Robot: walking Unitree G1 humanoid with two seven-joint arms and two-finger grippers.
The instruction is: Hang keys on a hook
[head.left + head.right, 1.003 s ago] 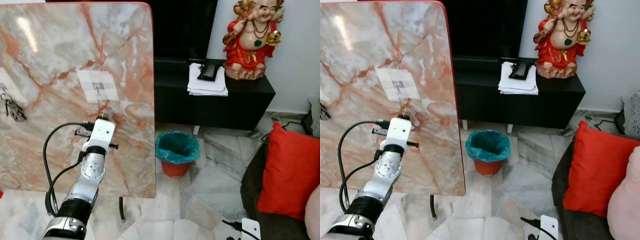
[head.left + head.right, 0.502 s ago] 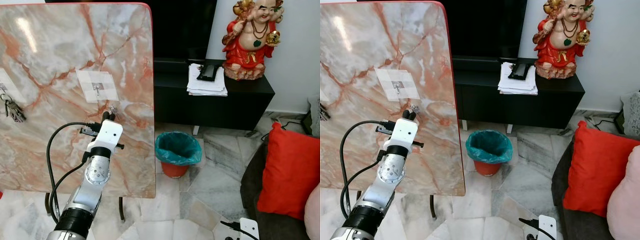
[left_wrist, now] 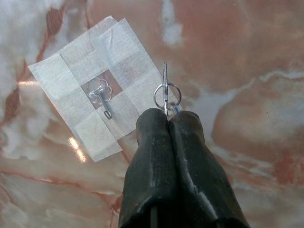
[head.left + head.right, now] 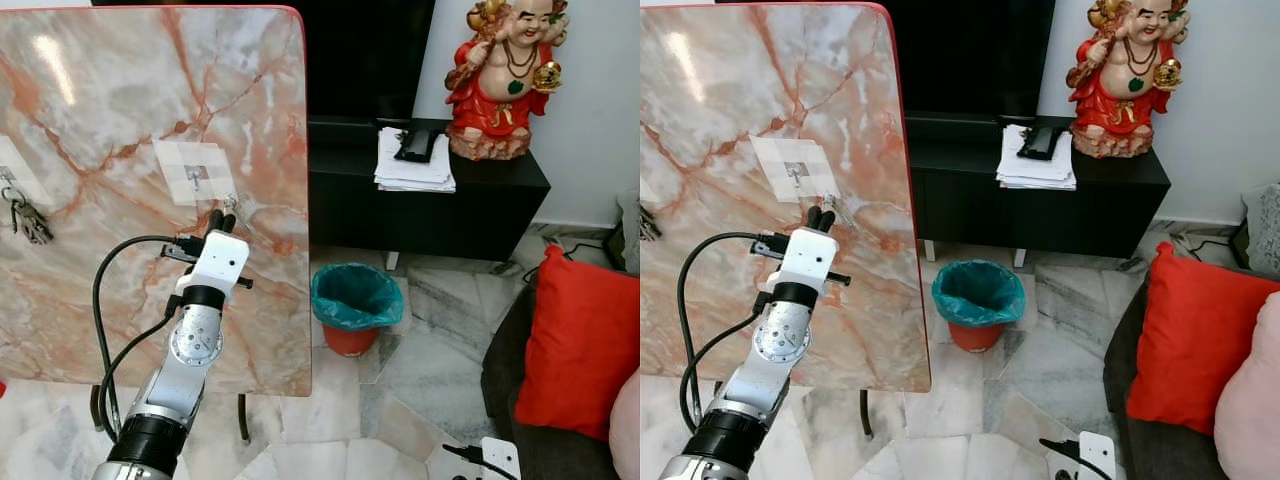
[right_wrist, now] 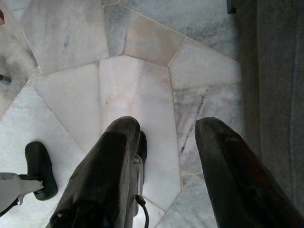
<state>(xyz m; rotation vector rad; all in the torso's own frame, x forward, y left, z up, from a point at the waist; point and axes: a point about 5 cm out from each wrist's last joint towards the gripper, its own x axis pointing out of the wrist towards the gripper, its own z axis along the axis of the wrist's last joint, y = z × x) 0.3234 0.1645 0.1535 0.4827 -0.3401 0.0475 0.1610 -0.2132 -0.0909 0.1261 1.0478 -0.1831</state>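
My left gripper (image 3: 167,118) is raised against the upright pink-and-white marble slab (image 4: 120,120), its two black fingers pressed together and pinching a small silver key ring (image 3: 166,95) at their tips. The keys themselves are hidden; I see nothing but the ring standing above my fingertips. The target is the small silver metal hook (image 3: 102,99) fixed to the slab in a bare opening framed by strips of translucent white tape (image 3: 97,111). The ring is just beside the hook, apart from it, and not yet looped over it. I judge the pickup and the approach complete; the remaining work is to shift the ring sideways onto the hook's prong, lower it until it seats, then open the fingers and withdraw. A separate dark bunch of keys (image 4: 28,222) hangs at the slab's left edge. My right gripper (image 5: 166,142) hangs idle over the pale marble floor tiles (image 5: 137,85), fingers spread and holding nothing.
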